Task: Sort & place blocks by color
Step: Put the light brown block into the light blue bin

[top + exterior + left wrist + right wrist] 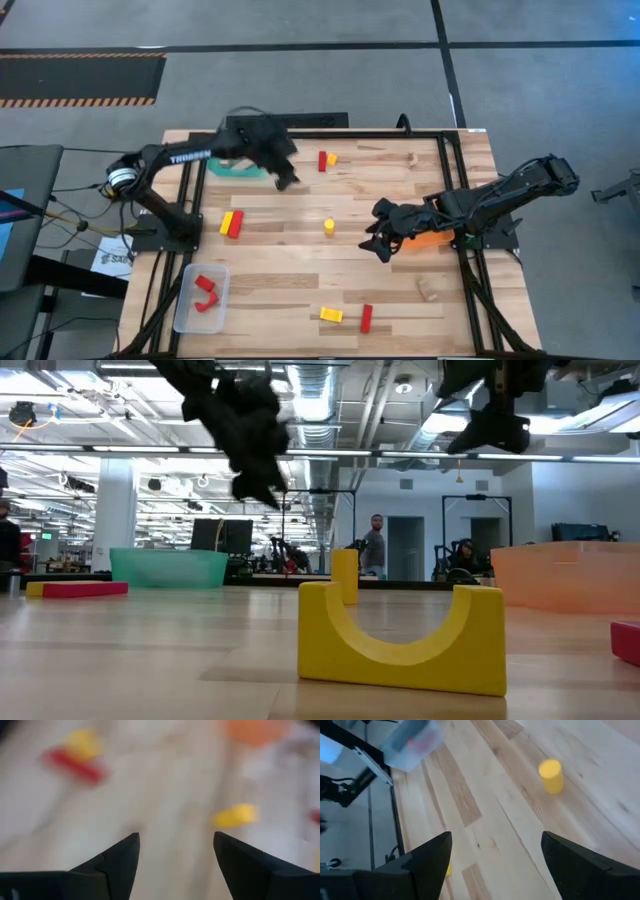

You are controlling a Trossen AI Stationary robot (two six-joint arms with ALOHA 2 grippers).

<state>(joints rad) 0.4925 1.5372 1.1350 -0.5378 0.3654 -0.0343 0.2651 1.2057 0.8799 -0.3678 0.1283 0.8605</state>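
Observation:
Red, yellow and pale wood blocks lie scattered on the wooden table. A red and yellow pair (326, 160) sits at the far middle, another pair (232, 223) at the left, and a yellow cylinder (329, 227) stands upright in the middle. My left gripper (286, 178) hangs open above the table beside the teal tray (235, 168), with nothing between its fingers (120, 857). My right gripper (380, 243) hangs open right of the cylinder (551, 775), also with nothing in it.
A clear tray (186, 310) at the near left holds red blocks. The orange tray (437, 239) lies under my right arm. A yellow arch block (400, 640) and a red block (366, 317) lie near the front edge. Wood blocks (411, 158) (428, 290) lie at the right.

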